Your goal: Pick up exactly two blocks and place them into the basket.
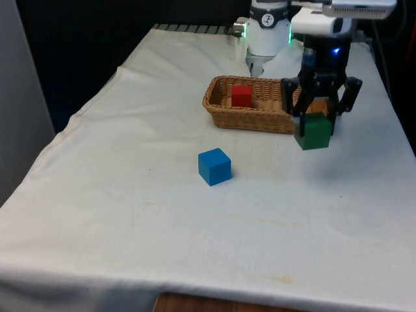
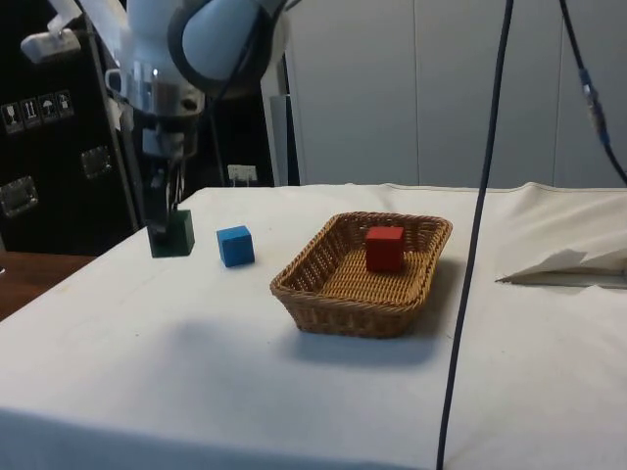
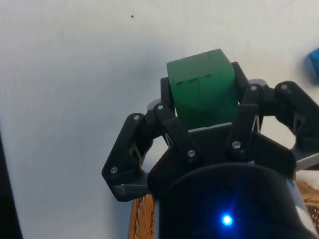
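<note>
A green block [image 1: 314,132] [image 2: 173,233] [image 3: 203,92] sits between the fingers of my gripper [image 1: 316,120] [image 2: 167,217] [image 3: 202,102], which is shut on it in front of the basket's end on the front view's right, low over the cloth. The block does not touch the cloth. The wicker basket [image 1: 224,110] [image 2: 313,294] holds a red block [image 1: 242,95] [image 2: 384,248]. A blue block [image 1: 214,166] [image 2: 235,245] stands on the cloth in front of the basket, apart from it; its corner shows in the wrist view [image 3: 314,62].
The table's edge on the front view's right [image 1: 400,123] runs close beside the gripper. A black cable [image 2: 480,225] hangs across the side view in front of the basket. A fold of cloth [image 2: 568,266] lies past the basket in the side view.
</note>
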You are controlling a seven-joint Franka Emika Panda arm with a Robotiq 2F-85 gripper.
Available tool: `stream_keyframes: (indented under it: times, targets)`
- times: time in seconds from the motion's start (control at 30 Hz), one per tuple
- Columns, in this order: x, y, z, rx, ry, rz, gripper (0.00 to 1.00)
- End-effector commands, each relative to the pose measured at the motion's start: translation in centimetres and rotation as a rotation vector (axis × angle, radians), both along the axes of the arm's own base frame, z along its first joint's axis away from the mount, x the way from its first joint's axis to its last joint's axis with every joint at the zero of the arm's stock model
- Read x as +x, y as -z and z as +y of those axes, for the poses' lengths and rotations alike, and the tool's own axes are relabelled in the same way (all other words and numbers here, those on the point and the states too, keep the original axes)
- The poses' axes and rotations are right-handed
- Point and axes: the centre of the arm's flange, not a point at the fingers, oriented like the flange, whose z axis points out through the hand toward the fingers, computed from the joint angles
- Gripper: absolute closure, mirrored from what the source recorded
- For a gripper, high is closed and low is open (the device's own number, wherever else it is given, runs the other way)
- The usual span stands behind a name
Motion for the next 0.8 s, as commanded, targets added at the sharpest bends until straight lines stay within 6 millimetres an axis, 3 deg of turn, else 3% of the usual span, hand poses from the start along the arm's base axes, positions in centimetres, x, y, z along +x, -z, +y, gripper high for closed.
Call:
stream_keyframes:
  times: [0.0,0.2,0.47,0.77]
  targets:
    - [-0.2,-0.7,0.0,0.0,0.013,0.0,0.97]
    - [-0.3,-2.1,-0.1,0.014,0.03,0.0,0.97]
    - [-0.8,-5.7,-0.2,0.033,0.089,-0.005,0.97]
    - [-1.3,-6.8,-0.3,0.037,0.122,-0.005,0.97]
